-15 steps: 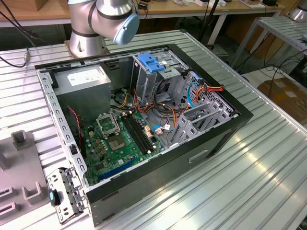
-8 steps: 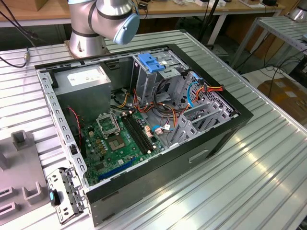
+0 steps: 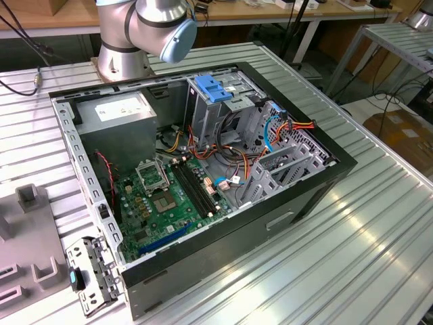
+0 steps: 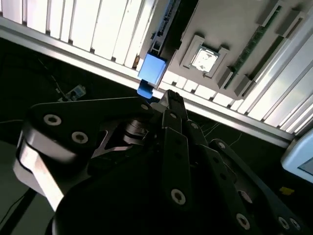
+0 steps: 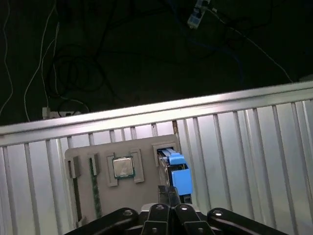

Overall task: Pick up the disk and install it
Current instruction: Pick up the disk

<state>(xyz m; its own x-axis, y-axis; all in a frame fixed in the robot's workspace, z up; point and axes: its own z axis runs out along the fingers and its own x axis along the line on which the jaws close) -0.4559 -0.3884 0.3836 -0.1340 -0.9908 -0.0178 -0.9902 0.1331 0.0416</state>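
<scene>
On bench (image 3: 379, 257): 1 open computer case (image 3: 298, 211); 1 grey fixture tray (image 5: 142, 195); 1 disk (image 5: 179, 177), on edge in tray slot, blue rail uppermost. Judged stiff, weighty, shock-sensitive; take by flat metal faces. Gripper (image 5: 168, 190) above disk, fingers (image 4: 173, 120) together, holding nothing.

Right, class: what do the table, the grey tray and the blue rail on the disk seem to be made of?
Table: probably bare aluminium; ribbed slats with a bright metallic sheen.
Tray: likely plastic, matt grey; dull, even surface without glare.
Rail on the disk: probably moulded plastic, a smooth, saturated blue; whether it is coloured through or painted stays open.
</scene>
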